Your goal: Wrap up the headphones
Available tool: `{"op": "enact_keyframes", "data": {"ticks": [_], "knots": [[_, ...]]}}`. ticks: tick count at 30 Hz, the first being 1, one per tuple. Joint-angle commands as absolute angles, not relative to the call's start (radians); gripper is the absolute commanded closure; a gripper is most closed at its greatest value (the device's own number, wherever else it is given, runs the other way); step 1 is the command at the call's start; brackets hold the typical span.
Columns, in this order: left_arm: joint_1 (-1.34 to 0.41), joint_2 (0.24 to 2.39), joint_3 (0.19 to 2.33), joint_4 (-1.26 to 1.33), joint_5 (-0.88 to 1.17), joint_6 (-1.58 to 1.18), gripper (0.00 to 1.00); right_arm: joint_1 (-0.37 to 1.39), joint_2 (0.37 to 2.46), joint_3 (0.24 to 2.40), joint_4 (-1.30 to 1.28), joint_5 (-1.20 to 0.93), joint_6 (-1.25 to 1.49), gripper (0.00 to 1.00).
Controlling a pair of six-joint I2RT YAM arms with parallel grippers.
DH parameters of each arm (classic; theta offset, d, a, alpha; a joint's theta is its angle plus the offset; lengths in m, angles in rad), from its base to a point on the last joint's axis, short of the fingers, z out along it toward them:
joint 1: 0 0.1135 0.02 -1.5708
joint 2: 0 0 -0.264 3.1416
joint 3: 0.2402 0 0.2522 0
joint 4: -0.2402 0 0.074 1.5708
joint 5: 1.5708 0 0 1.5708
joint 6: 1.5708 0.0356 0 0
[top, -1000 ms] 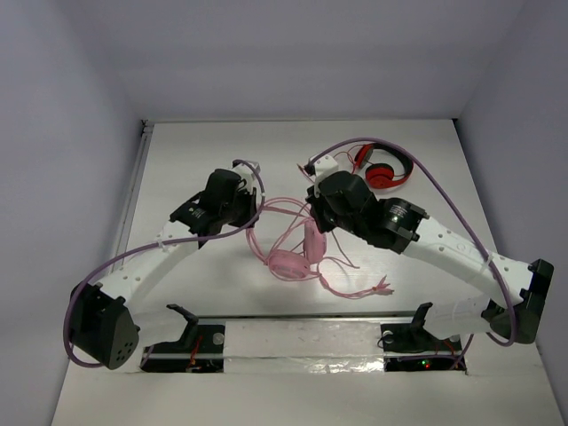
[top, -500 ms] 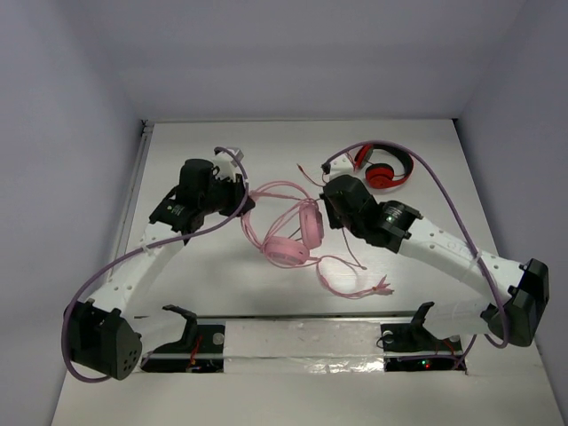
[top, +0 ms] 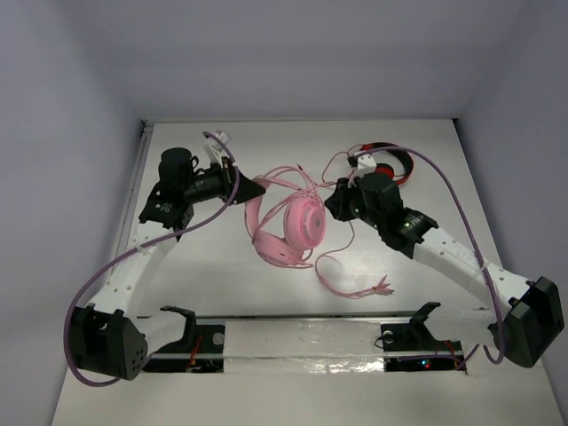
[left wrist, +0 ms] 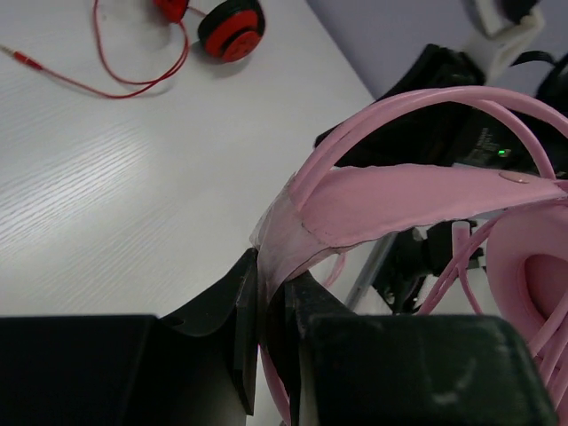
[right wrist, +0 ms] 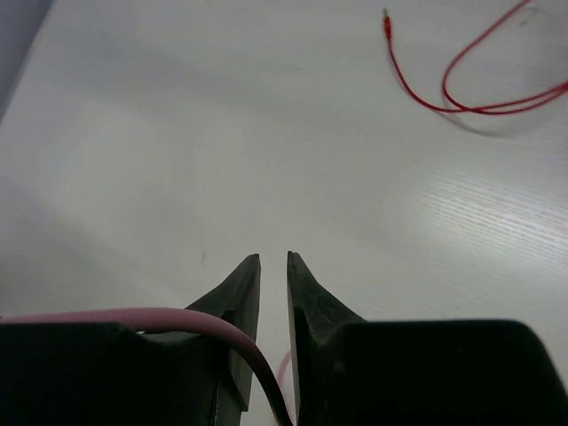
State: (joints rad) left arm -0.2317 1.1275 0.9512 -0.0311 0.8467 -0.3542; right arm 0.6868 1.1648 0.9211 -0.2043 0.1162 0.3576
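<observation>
White table (left wrist: 133, 177); left fingers (left wrist: 241, 319) clamp headphones (left wrist: 417, 200), earcup (left wrist: 532, 266) cropped.

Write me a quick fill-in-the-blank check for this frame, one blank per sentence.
1. The left gripper holds the pink headphones by the ____.
2. The cable running into the right gripper's jaws is ____.
3. The other headphones are black and ____.
Missing words: headband; pink; red.

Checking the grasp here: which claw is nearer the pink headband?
Left. The left claw is clamped on the pink headband itself. The right claw is off the band, to the right of the earcups, seemingly pinching the pink cable.
</observation>
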Motion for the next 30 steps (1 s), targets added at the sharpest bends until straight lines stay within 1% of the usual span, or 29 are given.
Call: {"op": "enact_keyframes", "data": {"ticks": [1,3,6,7,8,13,17,21,26,30], "knots": [[-0.222,1.086,1.019,0.164,1.046,-0.526,1.00,0.667,1.164,0.902,0.003,-0.106,0.379,0.76],[-0.212,1.086,1.022,0.193,1.046,-0.560,1.00,0.658,1.169,0.893,0.069,-0.152,0.388,0.76],[-0.180,1.081,1.006,0.311,1.062,-0.682,1.00,0.658,1.180,0.856,0.167,-0.233,0.411,0.75],[-0.169,1.084,0.994,0.395,1.075,-0.722,1.00,0.658,1.186,0.844,0.190,-0.248,0.417,0.75],[-0.143,1.086,0.989,0.434,1.077,-0.812,1.00,0.658,1.199,0.819,0.231,-0.258,0.437,0.75],[-0.075,1.118,0.980,0.659,1.075,-1.046,1.00,0.658,1.264,0.753,0.356,-0.293,0.477,0.71],[-0.038,1.137,1.017,0.735,1.054,-1.152,1.00,0.658,1.321,0.710,0.469,-0.310,0.508,0.66],[-0.014,1.158,1.054,0.840,1.046,-1.271,1.00,0.658,1.394,0.692,0.549,-0.319,0.525,0.65],[0.043,1.169,1.106,0.880,1.005,-1.371,1.00,0.658,1.489,0.658,0.638,-0.334,0.561,0.64],[0.087,1.184,1.129,0.917,0.977,-1.445,1.00,0.658,1.520,0.624,0.661,-0.315,0.572,0.62]]}}
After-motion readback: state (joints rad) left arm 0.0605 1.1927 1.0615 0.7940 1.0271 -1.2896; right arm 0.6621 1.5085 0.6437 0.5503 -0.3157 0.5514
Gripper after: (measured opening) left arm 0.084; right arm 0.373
